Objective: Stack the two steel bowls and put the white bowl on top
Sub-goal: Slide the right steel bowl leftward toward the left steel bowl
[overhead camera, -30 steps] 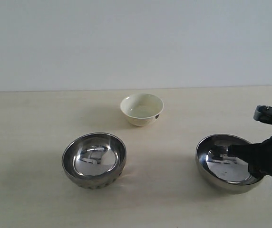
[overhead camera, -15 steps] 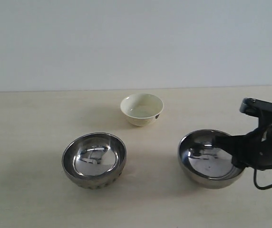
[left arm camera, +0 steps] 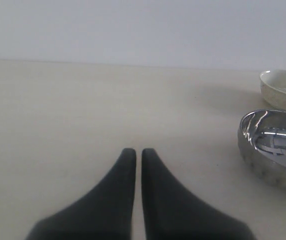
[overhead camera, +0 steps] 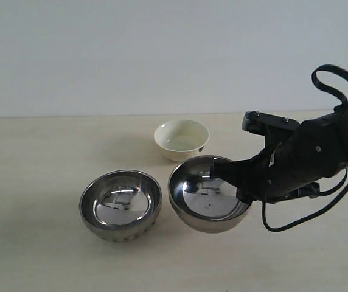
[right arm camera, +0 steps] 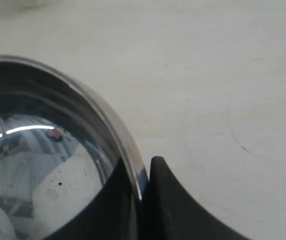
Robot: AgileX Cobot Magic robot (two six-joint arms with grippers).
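Observation:
One steel bowl (overhead camera: pixel 120 204) rests on the table at the left centre; it also shows as the steel bowl (left arm camera: pixel 274 146) in the left wrist view. The second steel bowl (overhead camera: pixel 207 196) hangs tilted just right of it, slightly above the table, with my right gripper (overhead camera: pixel 242 184) shut on its right rim. In the right wrist view that bowl's rim (right arm camera: pixel 124 145) is pinched by the right gripper (right arm camera: pixel 142 172). The white bowl (overhead camera: pixel 181 139) sits behind both, also seen as the white bowl (left arm camera: pixel 284 88). My left gripper (left arm camera: pixel 134 155) is shut and holds nothing, well above bare table, out of the exterior view.
The pale wooden table (overhead camera: pixel 40 158) runs back to a plain white wall (overhead camera: pixel 131 55). The right arm's black cable (overhead camera: pixel 332 79) loops above and below its wrist.
My right gripper has carried the steel bowl leftward from the right edge to beside the other steel bowl, lifting and tilting it. The other bowls have not moved.

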